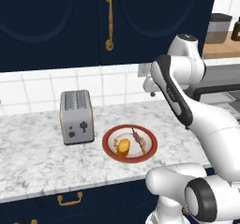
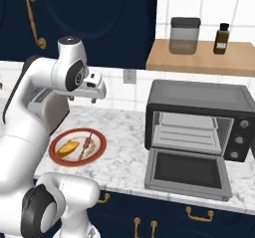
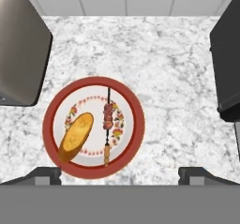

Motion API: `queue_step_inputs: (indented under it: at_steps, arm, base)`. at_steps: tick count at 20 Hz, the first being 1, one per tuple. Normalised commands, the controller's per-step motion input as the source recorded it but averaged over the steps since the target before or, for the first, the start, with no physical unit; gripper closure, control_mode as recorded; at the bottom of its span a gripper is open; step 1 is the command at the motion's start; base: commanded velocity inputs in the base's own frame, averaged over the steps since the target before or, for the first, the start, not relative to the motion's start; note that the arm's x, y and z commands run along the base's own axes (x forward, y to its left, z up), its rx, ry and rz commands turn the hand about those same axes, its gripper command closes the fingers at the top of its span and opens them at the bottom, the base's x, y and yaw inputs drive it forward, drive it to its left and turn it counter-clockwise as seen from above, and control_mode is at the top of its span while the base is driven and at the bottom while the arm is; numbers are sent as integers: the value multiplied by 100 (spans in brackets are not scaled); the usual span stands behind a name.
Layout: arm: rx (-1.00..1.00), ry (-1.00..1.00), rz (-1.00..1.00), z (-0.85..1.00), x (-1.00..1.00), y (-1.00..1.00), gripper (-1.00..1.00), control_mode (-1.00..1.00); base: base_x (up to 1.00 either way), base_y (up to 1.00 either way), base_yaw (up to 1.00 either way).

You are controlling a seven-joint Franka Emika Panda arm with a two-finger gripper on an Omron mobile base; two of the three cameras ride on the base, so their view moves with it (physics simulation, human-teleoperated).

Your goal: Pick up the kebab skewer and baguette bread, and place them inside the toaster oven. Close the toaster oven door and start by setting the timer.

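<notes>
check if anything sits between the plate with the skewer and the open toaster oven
Nothing visible does. The kebab skewer and baguette bread lie on the plate; bare marble counter runs to the toaster oven, whose door hangs open.

Plate (image 2: pixel 99 150) sits on the worktop (image 2: pixel 124 132) near its front edge, between toaster (image 1: pixel 77 116) to the left and toaster oven (image 2: pixel 199 117) to the right. On the plate: baguette bread (image 3: pixel 75 136) left, kebab skewer (image 3: pixel 108 124) right, lying apart. Toaster oven door (image 2: pixel 187 172) lies dropped open over the front edge. Behind the oven, a shelf (image 2: pixel 199 58) carries a jar (image 2: pixel 185 35) and a bottle (image 2: pixel 222 38).
</notes>
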Motion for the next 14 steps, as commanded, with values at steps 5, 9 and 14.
queue_step_inputs:
  at_steps: [5, 9, 14]
  arm:
    - [0, 0, 0, 0, 0, 0, -100, 100]
    - [0, 0, 0, 0, 0, 0, -100, 100]
    - [0, 0, 0, 0, 0, 0, -100, 100]
  base:
    - [0, -50, -1]
    - [3, -43, -2]
    - [3, -29, -3]
